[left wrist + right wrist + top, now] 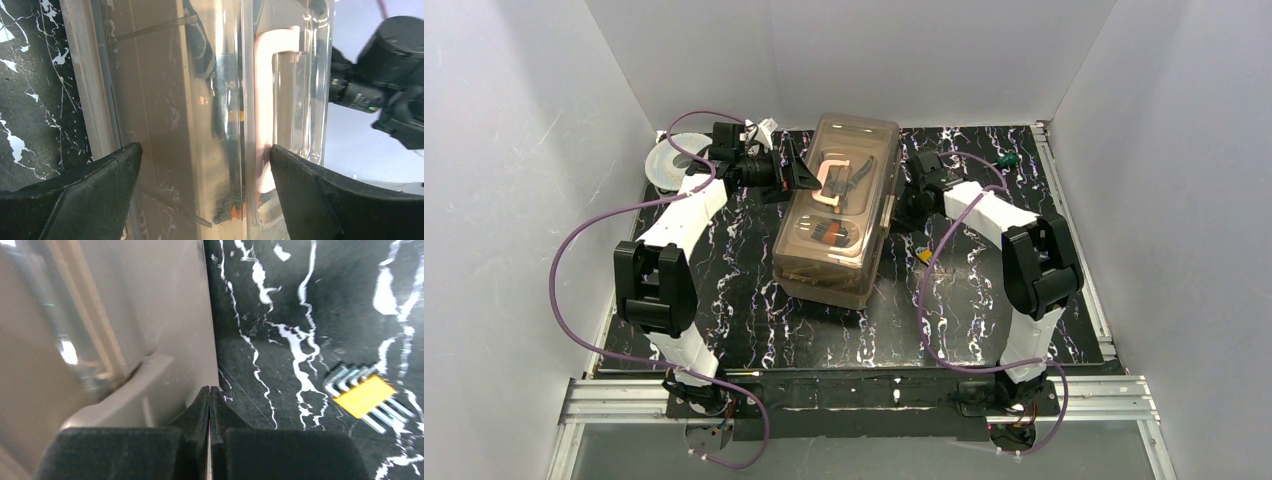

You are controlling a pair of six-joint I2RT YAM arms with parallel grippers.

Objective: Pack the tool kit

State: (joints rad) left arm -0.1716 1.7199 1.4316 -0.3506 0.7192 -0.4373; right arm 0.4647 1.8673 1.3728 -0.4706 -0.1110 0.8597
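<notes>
The tan toolbox [839,210] lies in the middle of the mat with its smoky lid down. Its cream handle [832,180] and tools inside show through the lid. My left gripper [811,176] is open, with its jaws spread against the box's left side at the handle. In the left wrist view the gripper [205,155] frames the lid and the cream handle [265,100]. My right gripper [906,208] is shut and empty, low beside the box's right wall. In the right wrist view its tips [209,390] are just above the mat next to the cream latch [125,395].
A yellow-holdered hex key set [926,257] lies on the mat right of the box, also in the right wrist view [362,395]. A green-handled item [1006,160] lies at the back right. The grey wire spool [667,160] sits at the back left.
</notes>
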